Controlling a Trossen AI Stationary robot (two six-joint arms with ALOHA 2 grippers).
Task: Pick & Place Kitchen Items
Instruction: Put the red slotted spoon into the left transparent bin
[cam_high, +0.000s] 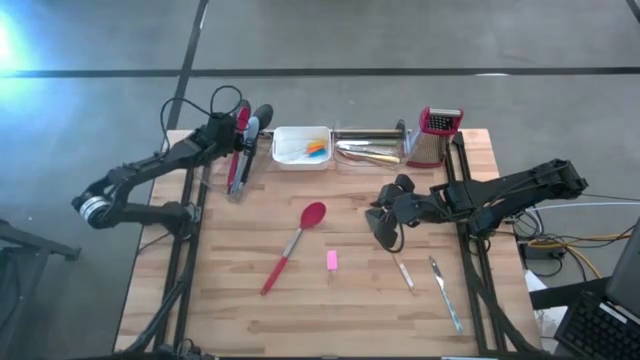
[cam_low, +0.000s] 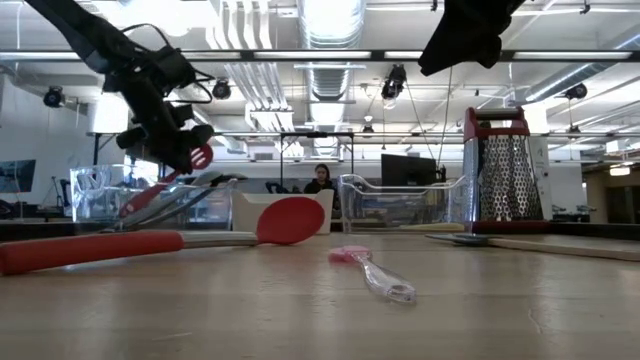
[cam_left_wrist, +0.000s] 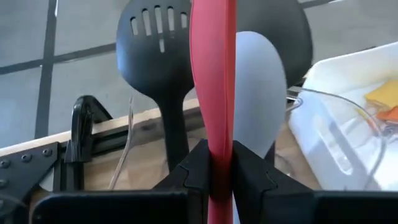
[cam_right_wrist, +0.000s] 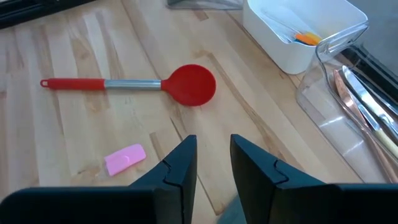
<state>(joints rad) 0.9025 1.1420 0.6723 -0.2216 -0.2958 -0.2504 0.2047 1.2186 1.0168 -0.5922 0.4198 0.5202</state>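
Note:
My left gripper (cam_high: 238, 133) is at the table's far left, shut on a red utensil (cam_left_wrist: 213, 81). It hangs over a clear bin (cam_low: 150, 205) in which a black slotted spatula (cam_left_wrist: 160, 50) and a grey spatula (cam_left_wrist: 261, 87) lie. My right gripper (cam_right_wrist: 213, 163) hovers open above the bare table right of centre, with nothing between its fingers. A red spoon (cam_high: 296, 243), a small pink spatula (cam_high: 332, 260) and two thin knives (cam_high: 403, 272) (cam_high: 446, 293) lie flat on the table. My left gripper pinches the red utensil's flat red length (cam_left_wrist: 214, 163) between its two fingers, one on each side. The fingers slant down from the table's left. The utensil runs on ahead of the fingers above the two spatulas, and its other end slopes down toward the clear bin (cam_low: 140, 200).
A white tray (cam_high: 285, 160) with blue, orange and yellow utensils stands at the far edge. Beside it are a second clear bin (cam_high: 368, 152) holding cutlery and a red-topped grater (cam_high: 436, 136). Bare wood lies along the near left. A person sits in the room beyond.

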